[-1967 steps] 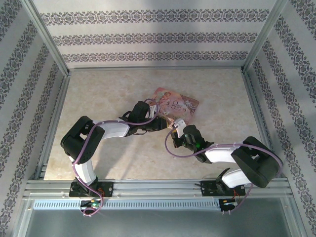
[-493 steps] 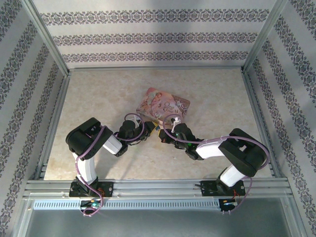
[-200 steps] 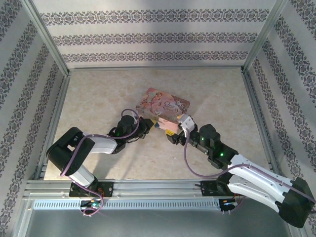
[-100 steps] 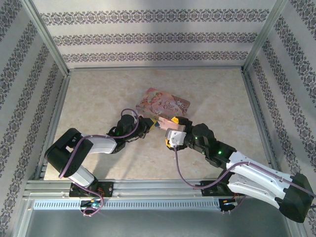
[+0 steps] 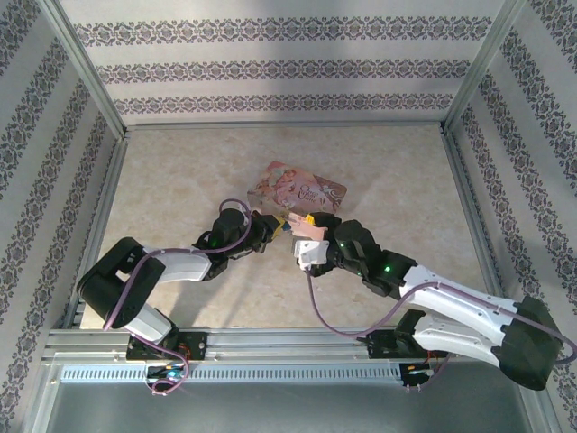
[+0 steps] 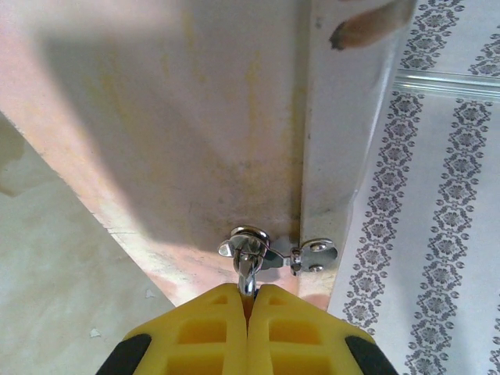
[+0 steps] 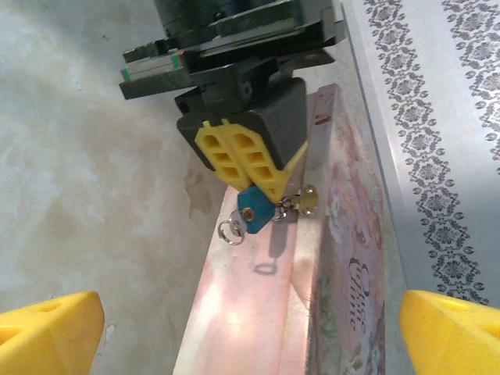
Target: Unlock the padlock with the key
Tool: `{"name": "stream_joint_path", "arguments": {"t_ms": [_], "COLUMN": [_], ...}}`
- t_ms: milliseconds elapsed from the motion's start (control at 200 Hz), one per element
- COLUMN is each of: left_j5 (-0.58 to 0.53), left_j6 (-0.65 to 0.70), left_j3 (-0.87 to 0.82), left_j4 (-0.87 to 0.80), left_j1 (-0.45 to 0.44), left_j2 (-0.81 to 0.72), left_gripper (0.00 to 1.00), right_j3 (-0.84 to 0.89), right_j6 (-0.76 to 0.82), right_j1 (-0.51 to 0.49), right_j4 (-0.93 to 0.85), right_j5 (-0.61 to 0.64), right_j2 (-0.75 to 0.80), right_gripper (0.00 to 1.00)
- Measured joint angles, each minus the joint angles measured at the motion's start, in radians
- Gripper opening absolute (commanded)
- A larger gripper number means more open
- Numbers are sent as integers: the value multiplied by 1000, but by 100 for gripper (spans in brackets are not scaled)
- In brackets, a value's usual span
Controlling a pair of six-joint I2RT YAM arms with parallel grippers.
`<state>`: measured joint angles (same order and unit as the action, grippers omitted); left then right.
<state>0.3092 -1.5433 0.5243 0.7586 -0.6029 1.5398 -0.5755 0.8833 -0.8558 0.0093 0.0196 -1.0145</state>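
Observation:
The padlock (image 7: 256, 208) has a blue body and hangs from the hasp (image 7: 306, 200) of the pink box (image 7: 355, 266). My left gripper (image 6: 250, 294) is shut on its silvery shackle (image 6: 248, 269), and its yellow fingers (image 7: 238, 156) cover the top of the body. The key (image 7: 235, 228) sticks out of the padlock's underside with its small ring hanging free. My right gripper (image 7: 250, 324) is open wide just short of the padlock, touching nothing. From above, the left gripper (image 5: 273, 225) and right gripper (image 5: 306, 236) meet at the front edge of the pink box (image 5: 302, 191).
The box lies in the middle of the beige table (image 5: 180, 171). Patterned walls and a metal frame (image 5: 97, 216) enclose the table on three sides. Purple cables loop off both arms near the box.
My right gripper has opened wide and swung round to face the padlock from the near side. The left gripper has closed on the shackle.

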Motion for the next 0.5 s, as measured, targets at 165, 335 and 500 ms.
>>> {"name": "stream_joint_path", "arguments": {"t_ms": [165,335,500], "left_j5": [0,0,0], "left_j6": [-6,-9,-15], "left_j3": [0,0,0], "left_j4": [-5,-21,-42], "left_j1": [0,0,0], "left_j2": [-4,-4,-4], "left_gripper": [4,4,4], "right_j3": [-14,-14,-14], "right_j6": [19,45,64], "right_j1": [0,0,3], "right_j4": [-4,-8,-8], "right_j5": [0,3,-1], "right_j2": [-51,-65,-70], "right_gripper": [90,87,80]}}
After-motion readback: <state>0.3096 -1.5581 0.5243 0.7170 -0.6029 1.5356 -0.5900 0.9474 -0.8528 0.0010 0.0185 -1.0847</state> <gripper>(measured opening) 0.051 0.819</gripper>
